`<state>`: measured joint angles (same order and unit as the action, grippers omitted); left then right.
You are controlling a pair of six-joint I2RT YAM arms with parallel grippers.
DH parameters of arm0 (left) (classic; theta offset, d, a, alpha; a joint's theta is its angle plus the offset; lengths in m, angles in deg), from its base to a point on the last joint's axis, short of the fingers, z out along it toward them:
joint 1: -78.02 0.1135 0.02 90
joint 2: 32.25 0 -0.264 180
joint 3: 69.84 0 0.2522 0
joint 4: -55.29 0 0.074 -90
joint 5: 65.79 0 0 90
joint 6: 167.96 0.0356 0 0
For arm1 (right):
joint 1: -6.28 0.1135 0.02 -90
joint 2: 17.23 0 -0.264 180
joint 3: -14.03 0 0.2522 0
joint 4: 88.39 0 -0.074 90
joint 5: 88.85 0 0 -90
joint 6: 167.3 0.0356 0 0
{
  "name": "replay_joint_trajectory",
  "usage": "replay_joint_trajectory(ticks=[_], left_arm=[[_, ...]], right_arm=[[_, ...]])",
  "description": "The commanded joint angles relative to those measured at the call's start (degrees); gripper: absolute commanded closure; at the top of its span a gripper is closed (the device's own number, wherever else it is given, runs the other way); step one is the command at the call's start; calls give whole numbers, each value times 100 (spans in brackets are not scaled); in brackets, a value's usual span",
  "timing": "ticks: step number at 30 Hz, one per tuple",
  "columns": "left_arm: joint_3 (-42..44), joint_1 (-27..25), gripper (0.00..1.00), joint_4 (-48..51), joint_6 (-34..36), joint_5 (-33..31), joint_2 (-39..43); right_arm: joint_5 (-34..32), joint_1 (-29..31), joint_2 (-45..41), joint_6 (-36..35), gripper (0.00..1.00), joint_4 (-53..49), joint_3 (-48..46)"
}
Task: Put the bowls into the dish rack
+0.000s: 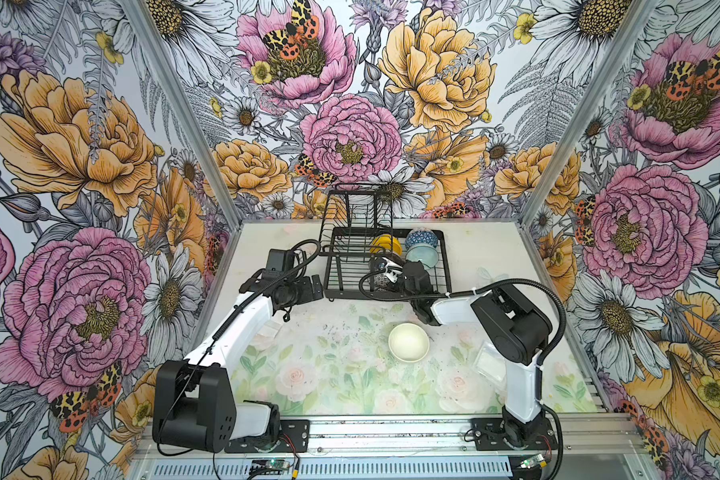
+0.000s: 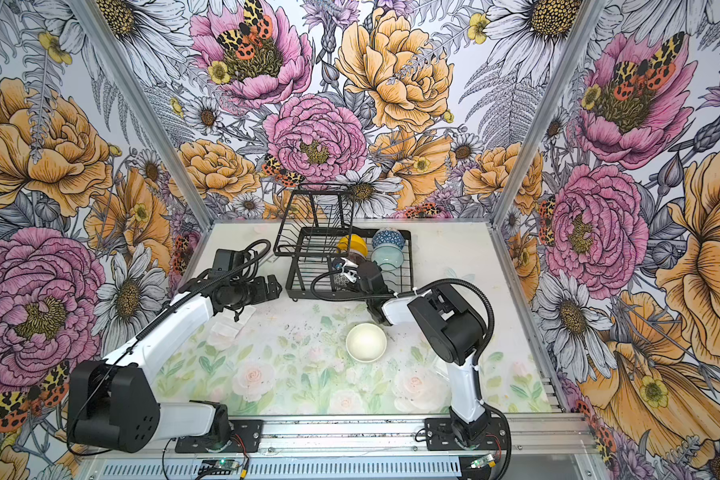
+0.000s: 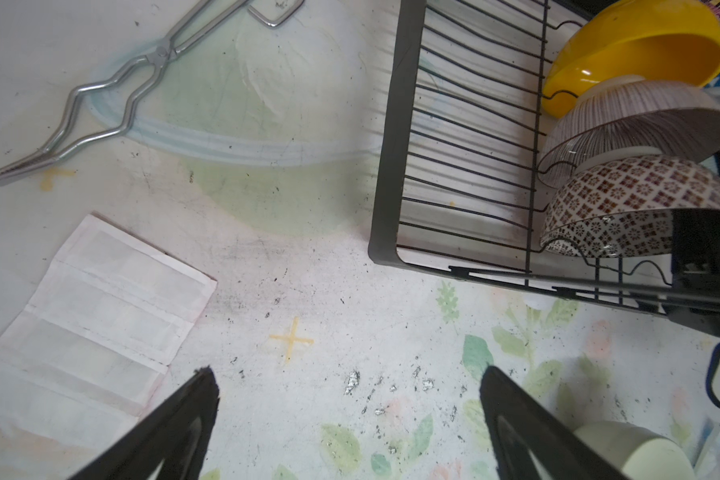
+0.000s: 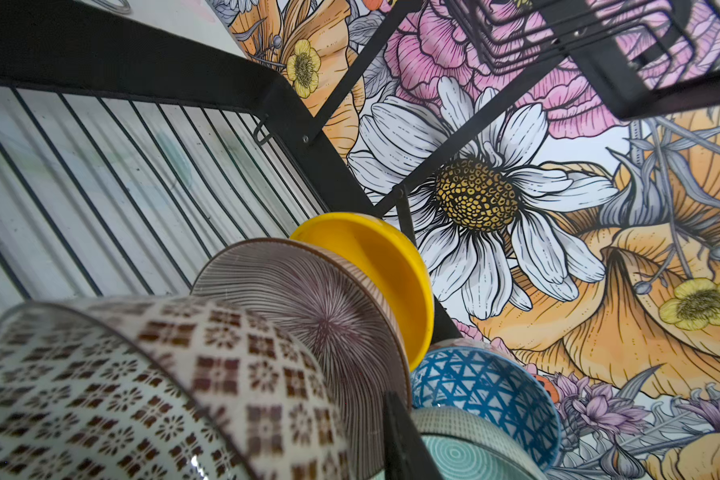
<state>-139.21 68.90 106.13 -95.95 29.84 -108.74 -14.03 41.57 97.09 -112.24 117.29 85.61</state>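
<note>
Both top views: black wire dish rack [image 1: 326, 270] [image 2: 288, 274] at the back of the floral-printed tabletop [image 1: 308, 374] [image 2: 267, 365], raised upper shelf over its left half. Standing on edge in the rack's right half: plain yellow round bowl [image 1: 385, 244] [image 2: 352, 243], blue-patterned round bowl [image 1: 421, 239] [image 2: 387, 239] just beside it on the right, pale teal round bowl [image 1: 421, 255] [image 2: 387, 258] directly in front of the blue one and touching it. Nearer the front rail, brown-and-white patterned round bowl [image 1: 380, 272] [image 2: 341, 274], with the right gripper [image 1: 398, 272] right against it. Plain cream round bowl [image 1: 408, 343] [image 2: 366, 341] mouth up on the table, well apart from the rack, in front of its right half.

Left wrist view: left gripper [image 3: 348, 374] spread wide, black fingers [image 3: 184, 415] well apart, nothing between them, hovering over bare table just beside the rack's front left corner. Same view: yellow bowl, pink-striped round bowl [image 3: 641, 120] and patterned bowl leaned one against the next in a row. Thin metal tongs [image 3: 113, 104] flat on the table. Creased white paper sheet [image 3: 92, 311] flat near the fingers.

Right wrist view: one black finger [image 4: 395, 432] down between the pink-striped bowl's edge and the teal bowl, second finger hidden. Cannot tell whether clamped on the patterned bowl's rim or loose from it.
</note>
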Motion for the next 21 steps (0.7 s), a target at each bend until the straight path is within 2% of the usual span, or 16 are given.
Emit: replay_joint_trajectory(ticks=[1,4,6,12,21], left_arm=[[33,-2,1,-130,18,19,55],[40,-2,1,-132,20,8,59],[42,-2,1,-131,17,17,64],[33,-4,1,-129,22,10,64],[24,-10,1,-131,21,18,64]], right_arm=[[-61,31,-154,49,63,-318,-66],[-49,13,-215,87,50,-310,-105],[-27,-4,-265,142,44,-308,-139],[6,-39,-364,224,37,-305,-192],[80,-66,-546,303,20,-332,-295]])
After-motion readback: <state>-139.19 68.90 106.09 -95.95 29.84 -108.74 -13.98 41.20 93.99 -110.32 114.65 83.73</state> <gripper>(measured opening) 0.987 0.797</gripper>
